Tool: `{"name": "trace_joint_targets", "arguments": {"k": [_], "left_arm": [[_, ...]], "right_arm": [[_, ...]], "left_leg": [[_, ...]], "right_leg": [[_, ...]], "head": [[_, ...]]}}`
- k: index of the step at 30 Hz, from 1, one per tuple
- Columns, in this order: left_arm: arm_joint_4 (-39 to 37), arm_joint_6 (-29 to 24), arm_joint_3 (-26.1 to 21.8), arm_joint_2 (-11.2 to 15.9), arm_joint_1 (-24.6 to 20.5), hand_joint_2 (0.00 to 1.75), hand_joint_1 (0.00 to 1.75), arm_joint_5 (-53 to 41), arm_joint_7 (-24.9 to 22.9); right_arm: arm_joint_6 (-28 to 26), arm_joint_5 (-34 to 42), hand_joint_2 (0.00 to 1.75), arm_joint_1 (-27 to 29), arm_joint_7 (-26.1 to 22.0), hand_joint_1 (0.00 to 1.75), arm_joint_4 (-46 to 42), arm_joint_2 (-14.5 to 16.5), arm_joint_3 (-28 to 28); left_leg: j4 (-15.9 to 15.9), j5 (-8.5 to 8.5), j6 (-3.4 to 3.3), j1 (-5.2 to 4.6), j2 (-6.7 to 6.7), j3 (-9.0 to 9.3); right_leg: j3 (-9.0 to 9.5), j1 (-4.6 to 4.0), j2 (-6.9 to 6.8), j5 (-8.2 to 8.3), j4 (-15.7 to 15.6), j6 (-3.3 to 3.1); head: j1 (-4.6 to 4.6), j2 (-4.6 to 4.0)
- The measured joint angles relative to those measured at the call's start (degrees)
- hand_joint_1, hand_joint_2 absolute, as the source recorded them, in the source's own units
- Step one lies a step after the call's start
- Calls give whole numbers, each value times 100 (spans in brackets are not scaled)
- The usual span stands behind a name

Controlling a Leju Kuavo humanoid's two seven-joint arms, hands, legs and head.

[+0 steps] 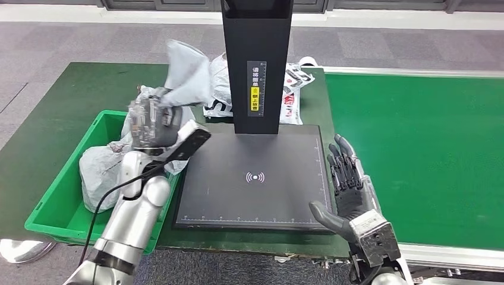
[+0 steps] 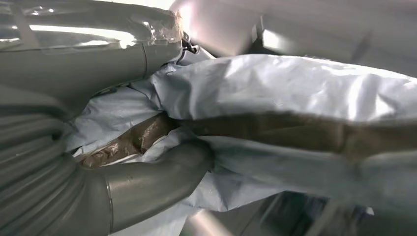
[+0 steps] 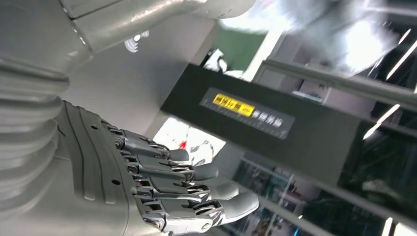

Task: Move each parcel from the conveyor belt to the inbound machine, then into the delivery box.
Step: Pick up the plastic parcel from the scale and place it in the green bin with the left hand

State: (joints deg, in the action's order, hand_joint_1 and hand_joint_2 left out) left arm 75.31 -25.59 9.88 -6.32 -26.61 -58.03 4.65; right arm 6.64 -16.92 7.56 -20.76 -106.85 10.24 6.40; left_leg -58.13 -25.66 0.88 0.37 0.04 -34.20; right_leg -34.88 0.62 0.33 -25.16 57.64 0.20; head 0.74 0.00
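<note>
Right hand (image 1: 346, 181) rests open, fingers spread, beside the inbound machine's scan plate (image 1: 255, 178), while the left hand (image 1: 151, 122) grips a grey parcel (image 1: 187, 74) aloft above the green delivery box (image 1: 65, 190).

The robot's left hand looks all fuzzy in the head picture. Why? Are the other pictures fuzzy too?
Head view: the left hand and its grey parcel are smeared, probably by motion; the scanner plate is sharp. Left wrist view: parcel soft, with glare. Right wrist view: right hand crisp, parcel blurred.
</note>
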Motion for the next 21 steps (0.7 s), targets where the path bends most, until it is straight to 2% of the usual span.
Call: {"name": "trace_joint_targets", "arguments": {"k": [3,7,13,21], "left_arm": [[1168,-103,-333,78,334,175,175,89,220],[2094,-277,-637,202,487,175,175,137,313],[2859,-1358,-941,308,523,175,175,-4,766],[3318,-1422,-1372,290,372,175,175,-248,1098]], "right_arm": [[-46,-31,175,88,-79,0,-3,-3,-45],[-66,-32,175,153,-123,0,-3,-4,-80],[-229,-3,175,150,-81,0,9,-5,-83],[-343,18,175,157,-33,0,32,-5,-83]], "left_leg": [[0,-2,-1,0,-2,-3],[0,-2,-2,0,-4,-4],[0,0,-2,0,-5,-3],[-1,0,-2,0,-10,-1]], "right_leg": [[-1,0,-4,-3,0,-1],[0,0,-8,-4,0,0],[2,0,-9,-2,0,-1],[3,0,-12,-2,0,-1]], "head": [[1,0],[0,0],[1,0],[1,0]]}}
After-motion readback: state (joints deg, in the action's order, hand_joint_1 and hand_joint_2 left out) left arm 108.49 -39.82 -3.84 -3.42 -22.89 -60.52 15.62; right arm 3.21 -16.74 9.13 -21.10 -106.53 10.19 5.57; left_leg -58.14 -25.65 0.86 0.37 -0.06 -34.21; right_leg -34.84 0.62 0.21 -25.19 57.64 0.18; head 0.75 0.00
